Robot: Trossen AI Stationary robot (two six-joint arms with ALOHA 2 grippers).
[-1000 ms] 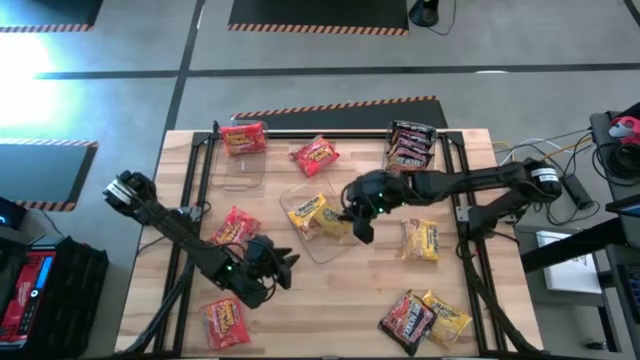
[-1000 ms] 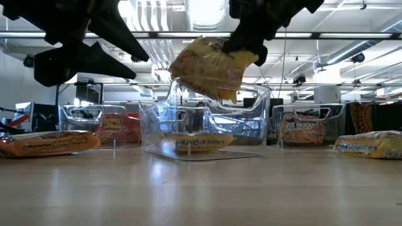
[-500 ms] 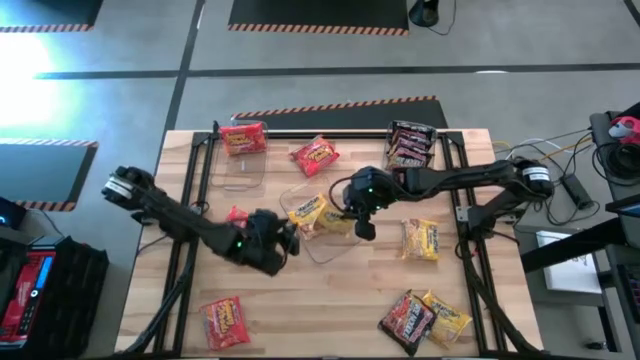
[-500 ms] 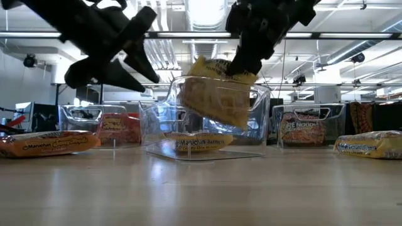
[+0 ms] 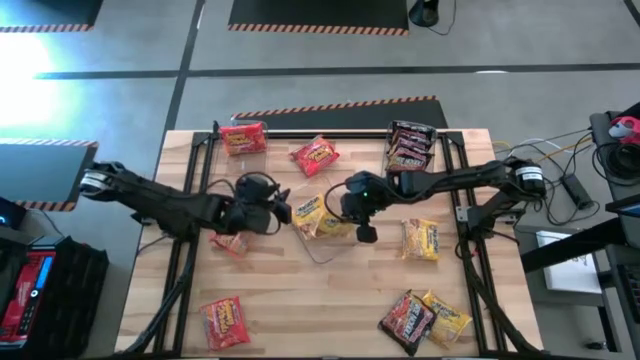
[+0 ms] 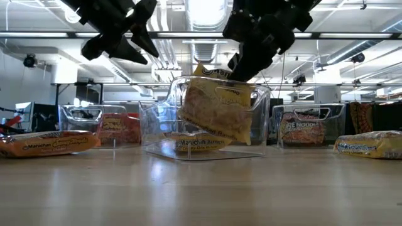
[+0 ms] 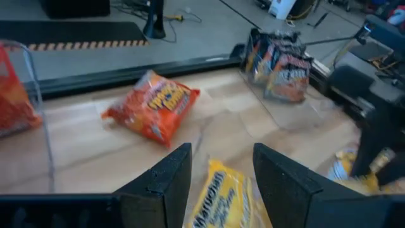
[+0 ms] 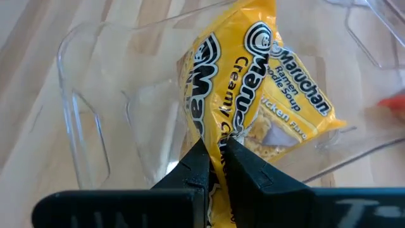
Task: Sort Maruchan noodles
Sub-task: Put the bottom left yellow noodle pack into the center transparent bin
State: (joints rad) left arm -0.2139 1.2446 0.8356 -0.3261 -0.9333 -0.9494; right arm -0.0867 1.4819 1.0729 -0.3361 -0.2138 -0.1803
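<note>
My right gripper [image 8: 215,149] is shut on a yellow Maruchan packet [image 6: 217,113] that hangs inside the middle clear bin [image 5: 322,243]. A second yellow packet [image 6: 198,143] lies flat on that bin's floor. My left gripper [image 5: 283,208] hovers open and empty just left of the bin, above table height. In the left wrist view its fingers frame a yellow packet [image 7: 221,196] farther off. A red packet [image 5: 232,241] lies on the table under the left arm. My right gripper pinches the yellow packet's crimped top edge [image 8: 223,140] between its two fingers. The fingers slant down from the table's right side. The packet hangs tilted below them with its lower end [image 6: 239,133] inside the bin walls; whether it rests on the packet beneath, I cannot tell.
A far-left clear bin [image 5: 240,165] holds a red packet [image 5: 243,137]; a far-right bin holds dark packets [image 5: 410,145]. Loose packets lie on the table: red [image 5: 315,155], yellow [image 5: 421,240], red [image 5: 225,322], dark [image 5: 405,318], yellow [image 5: 447,320].
My left gripper has risen and swung from the near left of the table toward the far side and the middle bin, staying open. My right gripper has rolled and sunk, lowering the yellow packet from above the bin's rim down inside its walls.
</note>
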